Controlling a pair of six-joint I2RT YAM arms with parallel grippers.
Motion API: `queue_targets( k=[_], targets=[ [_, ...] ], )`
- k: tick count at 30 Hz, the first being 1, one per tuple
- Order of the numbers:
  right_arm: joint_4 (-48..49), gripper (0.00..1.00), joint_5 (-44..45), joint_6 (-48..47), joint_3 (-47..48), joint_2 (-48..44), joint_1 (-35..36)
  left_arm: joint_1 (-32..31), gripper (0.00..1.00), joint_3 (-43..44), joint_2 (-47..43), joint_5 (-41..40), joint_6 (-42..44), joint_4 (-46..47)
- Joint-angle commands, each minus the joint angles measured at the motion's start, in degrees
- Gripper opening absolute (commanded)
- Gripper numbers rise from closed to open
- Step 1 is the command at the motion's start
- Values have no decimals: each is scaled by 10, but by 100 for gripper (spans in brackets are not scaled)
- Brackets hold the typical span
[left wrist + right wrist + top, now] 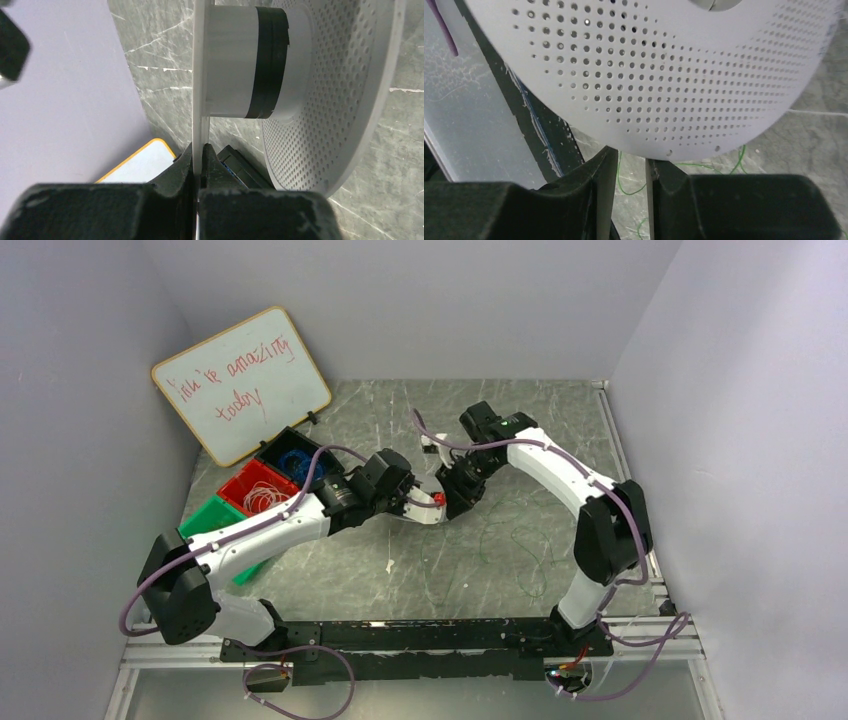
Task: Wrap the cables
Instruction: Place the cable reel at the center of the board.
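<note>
**Tight in the middle, open at the front**

The reel [428,502] fills the space between the left gripper [198,155], clamped on its flange, and the right gripper [631,162] just beside it. Three bins [258,490] and a whiteboard [240,385] block the back left. The bare table [330,580] in front gives room; loose green wire [522,540] litters the right.

Your left gripper [198,167] has its black fingers clamped on the thin solid flange of a white plastic spool [231,60], seen edge-on. A dark band [270,62] rings the spool's hub, next to its perforated round flange [345,90]. Below-left of the spool sits a yellow-framed whiteboard corner [142,167] on the grey marbled tabletop [155,75].
</note>
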Motion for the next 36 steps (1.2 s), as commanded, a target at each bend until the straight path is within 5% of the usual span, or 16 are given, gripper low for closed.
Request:
queue_targets(
  k=[1, 9, 15, 20, 36],
  targets=[
    [45, 31, -4, -3, 11, -60, -19, -9, 2, 38, -22, 34, -16, 54],
    [108, 29, -26, 12, -27, -99, -37, 2, 2, 57, -23, 53, -49, 45],
    [179, 11, -39, 37, -70, -130, -50, 16, 2, 76, -25, 69, -75, 36],
    [226, 6, -54, 57, -96, -152, -63, 21, 2, 76, -26, 75, -78, 35],
    [250, 5, -53, 77, -112, -158, -86, 21, 2, 83, -19, 73, -86, 32]
  ],
)
